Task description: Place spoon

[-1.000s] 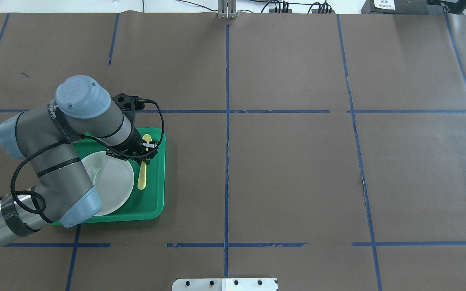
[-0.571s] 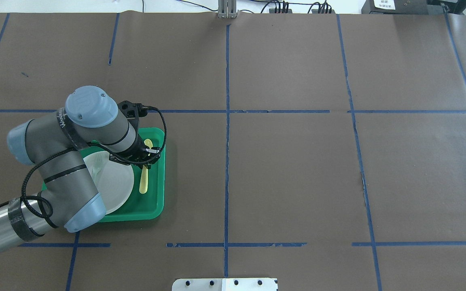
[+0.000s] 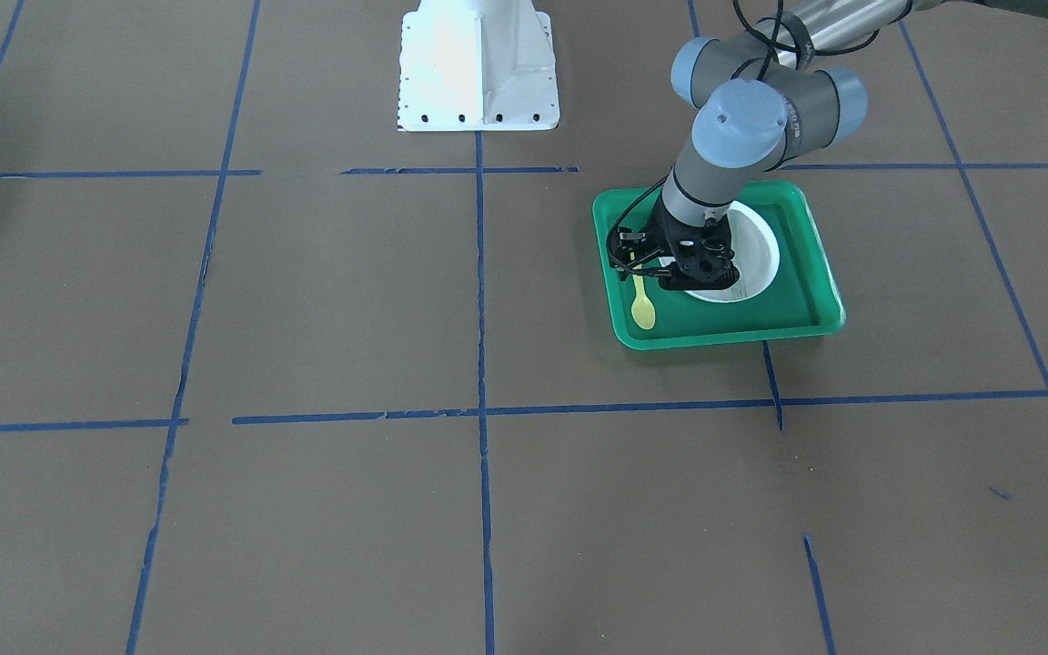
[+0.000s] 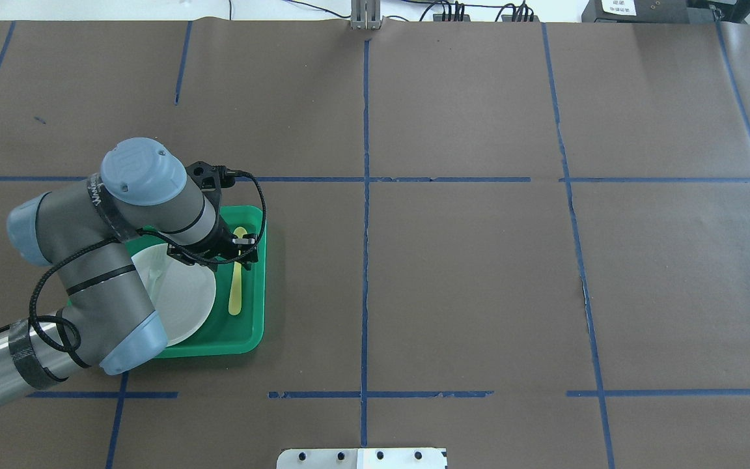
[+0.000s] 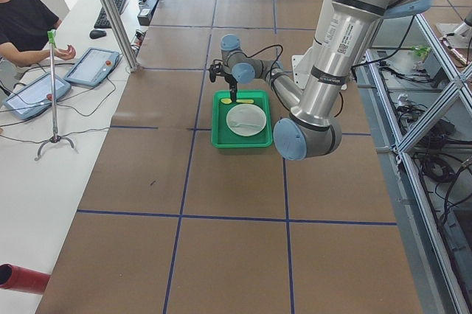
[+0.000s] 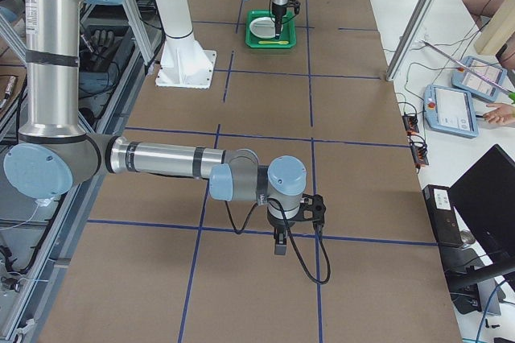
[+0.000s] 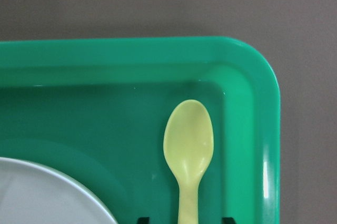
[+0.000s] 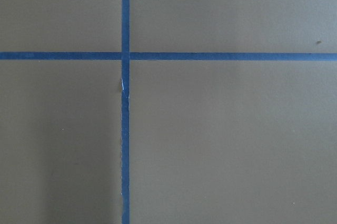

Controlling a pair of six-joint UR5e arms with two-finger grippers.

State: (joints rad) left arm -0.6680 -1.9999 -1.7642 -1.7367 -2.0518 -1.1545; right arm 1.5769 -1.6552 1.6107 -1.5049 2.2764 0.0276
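Note:
The yellow spoon (image 4: 236, 286) lies flat in the green tray (image 4: 251, 326), to the right of the white plate (image 4: 186, 293), bowl toward the far rim. It also shows in the front view (image 3: 642, 309) and the left wrist view (image 7: 188, 140). My left gripper (image 4: 239, 251) is low over the spoon's handle, open, its two dark fingertips on either side of the handle in the wrist view and not touching it. My right gripper (image 6: 279, 248) hangs over bare table far from the tray; I cannot tell whether it is open or shut.
A pale translucent fork (image 4: 157, 270) lies on the plate, partly under my left arm. The tray's raised rim (image 7: 105, 56) runs close beyond the spoon's bowl. Brown paper with blue tape lines covers the table. The robot's white base plate (image 3: 478, 64) sits at the middle of the table's near edge.
My left arm shifted a little toward the tray's right side and came higher. The spoon now lies slightly nearer the tray's front, with the fingers apart around its handle.

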